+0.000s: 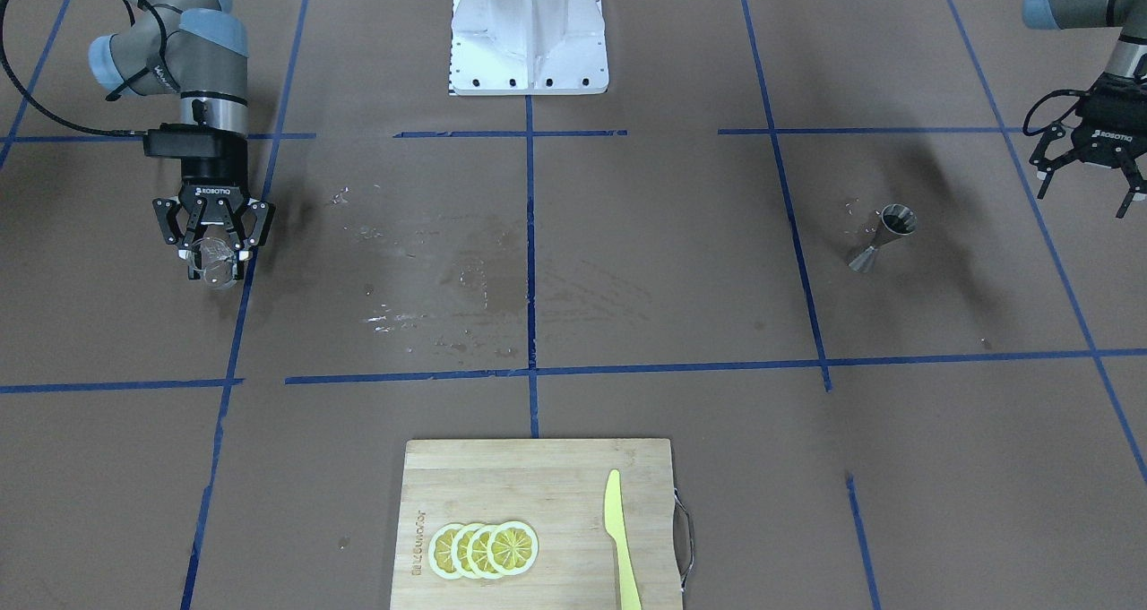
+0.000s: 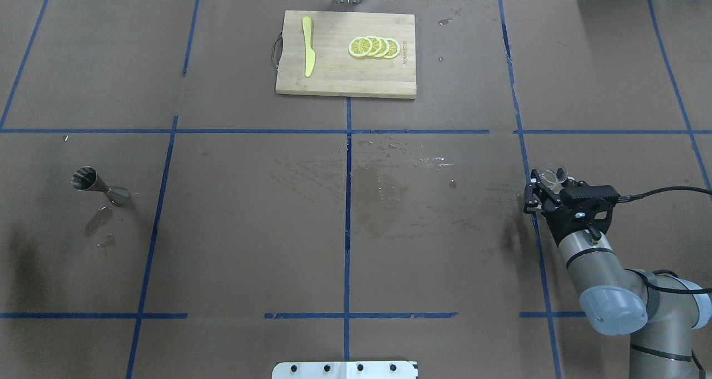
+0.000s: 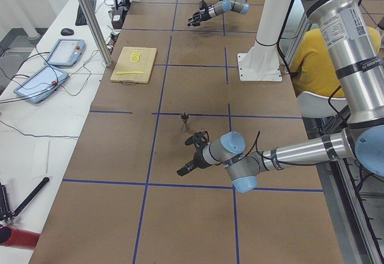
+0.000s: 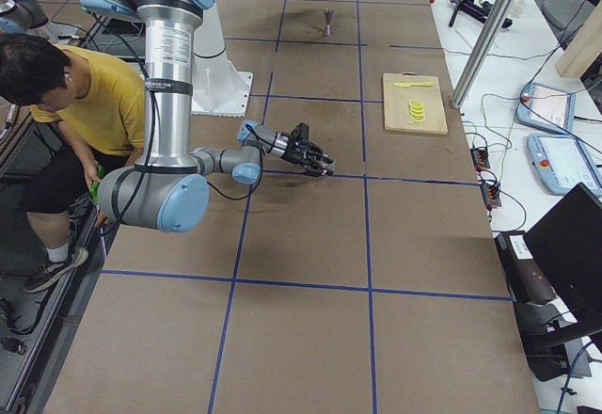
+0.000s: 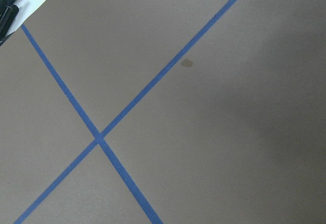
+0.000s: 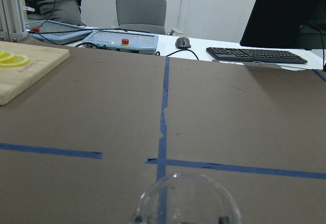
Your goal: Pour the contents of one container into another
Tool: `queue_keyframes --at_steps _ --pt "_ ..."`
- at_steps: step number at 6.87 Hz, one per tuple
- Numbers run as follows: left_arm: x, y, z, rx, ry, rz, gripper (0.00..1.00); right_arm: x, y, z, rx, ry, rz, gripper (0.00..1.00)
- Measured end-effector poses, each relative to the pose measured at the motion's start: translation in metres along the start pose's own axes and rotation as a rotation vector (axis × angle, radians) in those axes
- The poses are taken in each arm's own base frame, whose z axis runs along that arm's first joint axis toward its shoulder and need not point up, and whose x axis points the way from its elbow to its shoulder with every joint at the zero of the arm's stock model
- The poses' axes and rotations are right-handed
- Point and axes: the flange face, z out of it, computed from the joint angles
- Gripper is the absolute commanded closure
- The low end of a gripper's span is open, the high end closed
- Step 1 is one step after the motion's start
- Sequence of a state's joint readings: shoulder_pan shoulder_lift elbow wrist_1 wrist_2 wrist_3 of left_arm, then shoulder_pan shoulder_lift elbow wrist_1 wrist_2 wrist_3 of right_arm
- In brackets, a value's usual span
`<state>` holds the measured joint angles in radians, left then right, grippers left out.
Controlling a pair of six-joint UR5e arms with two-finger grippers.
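The right end effector (image 1: 217,261) pinches a clear glass (image 2: 555,172); the upright jigger (image 1: 883,238) stands well apart, on its left. The left end effector (image 1: 1089,176), fingers spread, hangs nearer it.

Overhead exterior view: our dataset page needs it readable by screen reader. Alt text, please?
The right hand grips a clear glass on the right; a metal jigger stands far left. A cutting board with lemon slices and a yellow knife lies top centre.

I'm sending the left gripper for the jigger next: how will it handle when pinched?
The jigger looks like polished metal, so it is probably stiff but slippery, more so given the wet spots beside it. Its narrow waist and small foot suggest it tips easily if the left gripper nudges it.
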<state>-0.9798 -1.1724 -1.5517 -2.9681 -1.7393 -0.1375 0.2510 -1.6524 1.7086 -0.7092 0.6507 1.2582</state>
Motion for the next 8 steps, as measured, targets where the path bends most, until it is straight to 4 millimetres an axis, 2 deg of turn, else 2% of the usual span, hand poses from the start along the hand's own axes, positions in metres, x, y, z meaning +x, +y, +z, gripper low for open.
queue_keyframes --at_steps 2,3,4,6,8 --pt "-0.002 -0.004 -0.001 0.009 -0.002 0.001 0.00 0.004 0.016 0.000 0.011 0.011 0.005 0.26" --pt "-0.002 -0.005 -0.001 0.012 -0.002 0.001 0.00 0.004 0.022 -0.001 0.007 0.010 0.027 0.08" --pt "-0.002 -0.006 -0.002 0.015 -0.002 0.002 0.00 0.004 0.029 -0.004 -0.001 0.005 0.045 0.01" --pt "-0.001 -0.008 -0.002 0.018 -0.003 0.000 0.00 0.012 0.037 -0.012 -0.023 -0.002 0.040 0.00" --pt "-0.002 -0.009 -0.002 0.020 -0.004 -0.006 0.00 0.017 0.027 -0.034 -0.060 -0.036 0.046 0.00"
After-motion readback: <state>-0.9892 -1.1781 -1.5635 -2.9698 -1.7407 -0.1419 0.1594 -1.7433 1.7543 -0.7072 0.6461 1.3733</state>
